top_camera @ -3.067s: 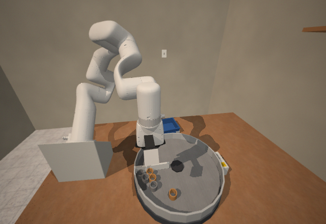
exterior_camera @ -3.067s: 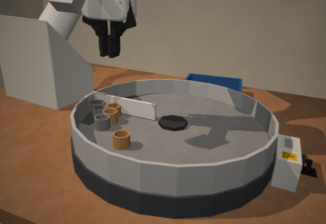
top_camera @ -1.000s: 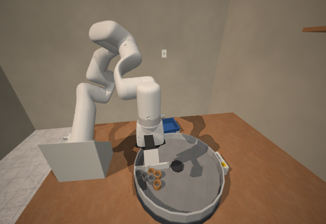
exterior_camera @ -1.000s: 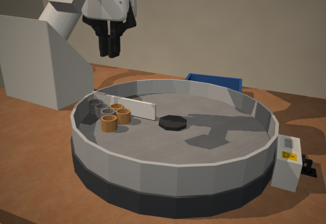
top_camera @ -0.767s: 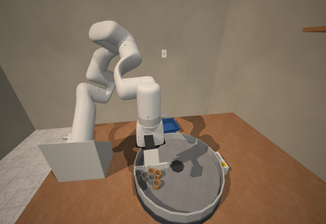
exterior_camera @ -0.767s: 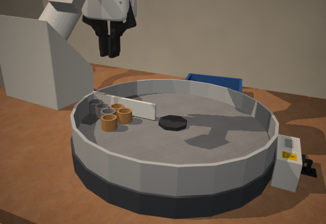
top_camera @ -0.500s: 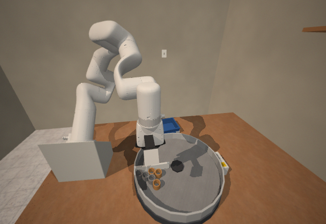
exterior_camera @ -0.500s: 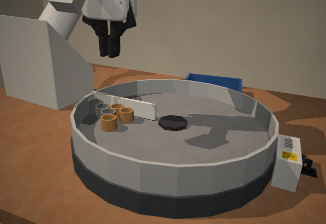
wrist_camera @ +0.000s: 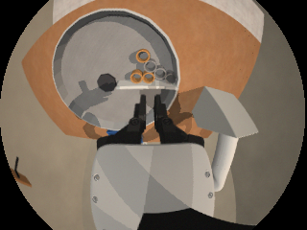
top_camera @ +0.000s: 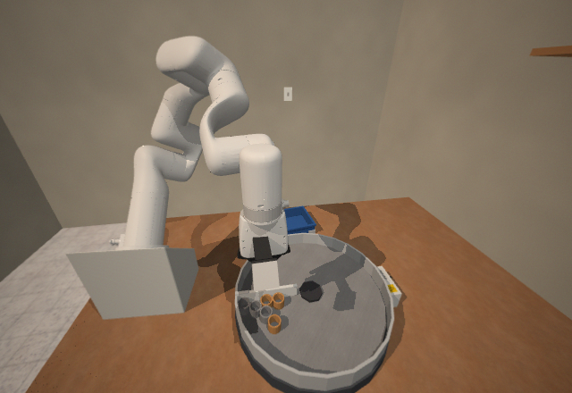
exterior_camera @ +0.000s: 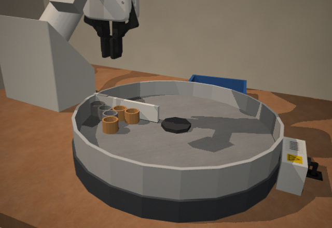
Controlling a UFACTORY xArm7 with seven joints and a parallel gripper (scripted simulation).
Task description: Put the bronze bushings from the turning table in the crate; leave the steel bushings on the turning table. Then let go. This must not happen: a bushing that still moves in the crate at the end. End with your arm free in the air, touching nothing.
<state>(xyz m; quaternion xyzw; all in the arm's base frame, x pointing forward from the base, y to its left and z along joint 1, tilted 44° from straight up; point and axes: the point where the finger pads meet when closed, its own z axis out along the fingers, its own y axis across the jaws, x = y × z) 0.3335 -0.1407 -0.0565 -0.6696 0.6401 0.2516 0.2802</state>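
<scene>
The side view shows the gripper [exterior_camera: 112,54] hanging high above the far-left rim of the turning table [exterior_camera: 171,177], its two black fingers pressed nearly together with nothing between them. The top view hides those fingers behind the arm's white wrist housing, so only the side and wrist views show them.

Three bronze bushings [exterior_camera: 110,125] sit on the table's grey disc, bunched with the steel bushings [exterior_camera: 110,113] against a white straight bar [exterior_camera: 139,109] that reaches in from the rim. From the side, one bronze bushing stands in front of the bunch and the other two stand just beside each other next to the bar. The wrist view shows the same cluster [wrist_camera: 149,72] as tiny rings; the steel ones there are hard to count. One steel bushing lies in the rim's shadow and looks darker.

The blue crate [exterior_camera: 218,82] stands behind the table; only its top edge shows from the side, and the arm covers part of it from above [top_camera: 300,220]. Nothing of its inside can be made out.

A black flat many-sided cap [exterior_camera: 176,124] marks the disc's centre. A white box with a yellow label [exterior_camera: 293,158] is fixed to the table's right side. The bushings are short, open, smooth tubes; the tabletop [top_camera: 461,296] is brown wood.
</scene>
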